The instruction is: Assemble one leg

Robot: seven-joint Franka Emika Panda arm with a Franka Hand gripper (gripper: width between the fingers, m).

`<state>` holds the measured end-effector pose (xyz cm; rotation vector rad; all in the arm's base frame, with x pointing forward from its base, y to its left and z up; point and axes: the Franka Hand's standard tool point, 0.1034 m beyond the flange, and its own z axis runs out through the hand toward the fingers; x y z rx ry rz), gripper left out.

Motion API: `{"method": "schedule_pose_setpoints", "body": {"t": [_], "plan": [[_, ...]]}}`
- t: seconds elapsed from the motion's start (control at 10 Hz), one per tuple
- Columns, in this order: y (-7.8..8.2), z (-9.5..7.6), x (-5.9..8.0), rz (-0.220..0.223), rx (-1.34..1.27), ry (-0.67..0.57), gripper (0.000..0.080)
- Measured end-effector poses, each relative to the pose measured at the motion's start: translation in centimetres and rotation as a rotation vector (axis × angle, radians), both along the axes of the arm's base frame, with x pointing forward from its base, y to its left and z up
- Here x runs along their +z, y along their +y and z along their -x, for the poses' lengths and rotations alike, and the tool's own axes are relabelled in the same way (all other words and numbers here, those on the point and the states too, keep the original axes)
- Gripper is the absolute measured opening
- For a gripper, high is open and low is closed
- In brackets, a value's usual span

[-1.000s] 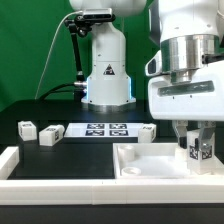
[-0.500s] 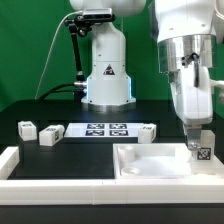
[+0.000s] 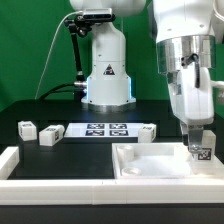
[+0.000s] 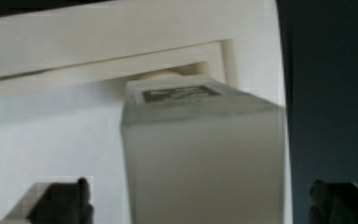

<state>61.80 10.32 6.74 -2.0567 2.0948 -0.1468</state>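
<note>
A white tabletop (image 3: 150,160), rigid with a raised rim, is lying on the black surface (image 3: 60,118) while the pincer (image 3: 201,148) is hanging spread around the leg (image 3: 203,152) standing in its corner socket: a light, stiff, smooth plastic block, best gripped across flat opposite faces.

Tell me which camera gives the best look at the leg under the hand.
The wrist view: the leg fills the frame, standing in the tabletop corner. The exterior view shows the leg up to its top, but partly hidden behind the finger.
</note>
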Motion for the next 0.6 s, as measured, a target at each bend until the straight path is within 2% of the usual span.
{"method": "schedule_pose_setpoints", "body": {"t": [0.4,0.6], "plan": [[-0.01,-0.23,0.11,0.12,0.511,-0.03,0.0649],[0.32,-0.34,0.24,0.199,0.802,-0.037,0.0649]]}}
